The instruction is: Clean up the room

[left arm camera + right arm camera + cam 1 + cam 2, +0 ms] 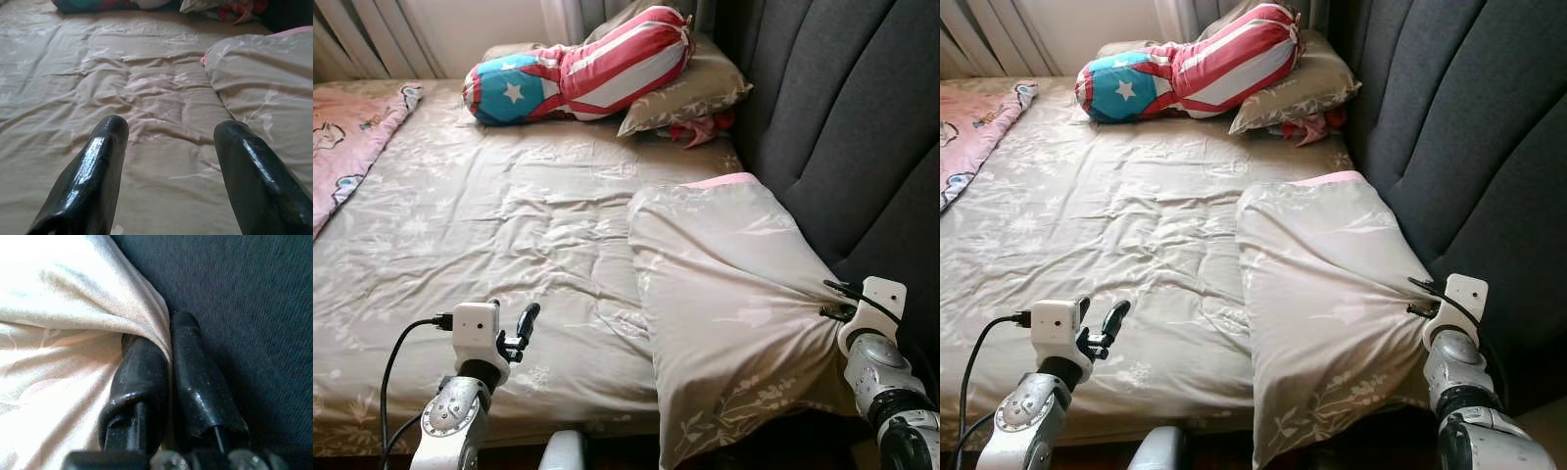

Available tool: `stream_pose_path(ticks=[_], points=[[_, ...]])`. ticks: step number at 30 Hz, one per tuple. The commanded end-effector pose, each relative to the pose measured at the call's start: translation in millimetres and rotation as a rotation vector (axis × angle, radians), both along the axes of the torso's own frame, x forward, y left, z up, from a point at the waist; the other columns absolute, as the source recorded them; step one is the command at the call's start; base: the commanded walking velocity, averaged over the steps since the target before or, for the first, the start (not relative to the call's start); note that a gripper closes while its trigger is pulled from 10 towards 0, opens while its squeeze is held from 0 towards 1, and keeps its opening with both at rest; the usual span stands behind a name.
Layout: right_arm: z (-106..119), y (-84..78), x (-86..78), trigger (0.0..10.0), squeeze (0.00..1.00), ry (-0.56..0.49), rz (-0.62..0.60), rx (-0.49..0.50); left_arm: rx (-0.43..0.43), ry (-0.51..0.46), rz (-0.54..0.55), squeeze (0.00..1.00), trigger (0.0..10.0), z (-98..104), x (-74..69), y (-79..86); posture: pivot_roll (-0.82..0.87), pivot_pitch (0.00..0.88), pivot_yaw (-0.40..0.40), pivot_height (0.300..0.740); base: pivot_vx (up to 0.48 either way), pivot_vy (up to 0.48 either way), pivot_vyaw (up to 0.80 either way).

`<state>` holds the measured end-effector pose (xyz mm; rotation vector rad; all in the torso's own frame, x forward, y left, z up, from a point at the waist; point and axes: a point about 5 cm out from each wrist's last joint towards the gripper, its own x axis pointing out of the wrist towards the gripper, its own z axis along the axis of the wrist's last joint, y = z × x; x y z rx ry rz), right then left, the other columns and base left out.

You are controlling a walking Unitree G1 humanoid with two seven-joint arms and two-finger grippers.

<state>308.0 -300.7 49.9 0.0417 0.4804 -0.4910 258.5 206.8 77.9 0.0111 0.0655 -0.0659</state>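
While the right gripper [832, 302] pinches its edge, a beige floral-print pillow [724, 294] lies on the bed's right side.
Its jaws are pressed together on the fabric beside the dark grey padded headboard [842, 127]; the left gripper [514, 328] hovers over the wrinkled beige bedsheet [489, 225], jaws spread.
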Motion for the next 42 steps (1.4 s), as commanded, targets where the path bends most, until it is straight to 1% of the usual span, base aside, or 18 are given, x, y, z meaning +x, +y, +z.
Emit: stream_pose_path(ticks=[1,6,7,8,9,14,21,23,27,31,32,33,34,35,36,39,41,42], points=[[0.4,-12.4,-7.3,0.0,0.0,-0.003,-0.059,-0.021,0.009,0.022,-0.006,0.0,10.0,-6.5,-3.4,-1.1,0.1,0.024,-0.039,0.661,0.0,0.0,0.0],[-23.1,1.7,-19.3,0.0,0.0,0.058,-0.068,0.051,0.012,0.032,-0.003,0.0,10.0,-8.7,-5.2,0.3,0.1,0.031,-0.038,0.661,0.0,0.0,0.0],[-31.6,8.0,-23.6,2.9,0.0,0.09,-0.061,0.074,0.013,0.036,-0.002,0.0,10.0,-9.5,-6.2,1.0,0.1,0.031,-0.038,0.661,0.0,0.0,0.0],[-34.3,10.4,-25.0,2.9,0.0,0.1,-0.057,0.08,0.013,0.037,-0.001,0.0,10.0,-9.8,-6.5,1.3,0.1,0.031,-0.038,0.661,0.0,0.0,0.0],[-36.4,12.7,-25.7,10.0,0.0,0.109,-0.045,0.08,0.014,0.037,-0.001,0.0,10.0,-9.9,-6.7,1.4,0.1,0.033,-0.04,0.661,0.0,0.0,0.0],[-45.2,25.8,-28.1,10.0,0.0,0.131,-0.017,0.097,0.01,0.043,-0.001,0.0,10.0,-12.1,-6.9,-0.2,0.1,0.03,-0.043,0.661,0.0,0.0,0.0],[-45.8,30.2,-27.2,10.0,0.0,0.111,-0.005,0.103,0.004,0.047,0.001,0.0,10.0,-14.2,-7.2,-2.5,0.11,0.029,-0.047,0.661,0.0,0.0,0.0],[-41.7,29.3,-24.2,10.0,1.0,0.079,0.001,0.085,0.004,0.047,0.004,0.0,10.0,-14.5,-7.3,-1.6,0.11,0.029,-0.047,0.661,0.0,0.0,0.0],[-33.2,28.8,-17.5,10.0,1.0,0.022,0.019,0.052,0.002,0.051,0.011,0.0,10.0,-16.1,-7.9,-0.4,0.1,0.03,-0.048,0.661,0.0,0.0,0.0],[-15.5,35.4,-4.3,10.0,1.0,-0.136,0.097,0.011,-0.014,0.064,0.027,0.0,10.0,-20.9,-8.8,0.2,0.09,0.028,-0.048,0.661,0.0,0.0,0.0],[-14.3,36.3,-3.5,10.0,1.0,-0.145,0.107,0.004,-0.015,0.065,0.029,0.0,10.0,-21.6,-9.0,0.4,0.09,0.028,-0.048,0.661,0.0,0.0,0.0],[-13.0,40.5,-1.5,10.0,0.94,-0.167,0.135,0.018,-0.02,0.07,0.038,0.0,10.0,-23.1,-9.5,1.4,0.09,0.025,-0.048,0.661,0.0,0.0,0.0],[-13.3,48.5,0.4,10.0,0.44,-0.19,0.182,0.052,-0.032,0.08,0.052,0.0,10.0,-26.0,-10.6,3.0,0.08,0.022,-0.051,0.661,0.0,0.0,0.0],[-16.4,63.1,1.6,10.0,0.0,-0.207,0.271,0.105,-0.053,0.099,0.078,0.0,10.0,-31.6,-12.6,5.7,0.08,0.02,-0.052,0.661,0.0,0.0,0.0],[-18.8,68.0,0.8,10.0,0.0,-0.203,0.303,0.121,-0.061,0.107,0.086,0.0,10.0,-34.0,-13.5,6.3,0.08,0.015,-0.055,0.661,0.0,0.0,0.0],[-47.0,87.9,-20.4,10.0,0.0,-0.088,0.413,0.109,-0.085,0.183,0.127,0.0,10.0,-53.0,-20.8,11.5,0.07,0.013,-0.062,0.661,0.0,0.0,0.0],[-53.0,90.2,-25.9,10.0,0.0,-0.061,0.424,0.096,-0.086,0.2,0.132,0.0,10.0,-57.5,-22.6,12.3,0.07,0.013,-0.062,0.661,0.0,0.0,0.0],[-63.8,93.1,-36.5,10.0,0.0,-0.026,0.397,0.117,-0.076,0.259,0.136,0.0,10.0,-71.3,-28.3,13.7,0.06,0.008,-0.058,0.671,0.0,0.0,0.0]])
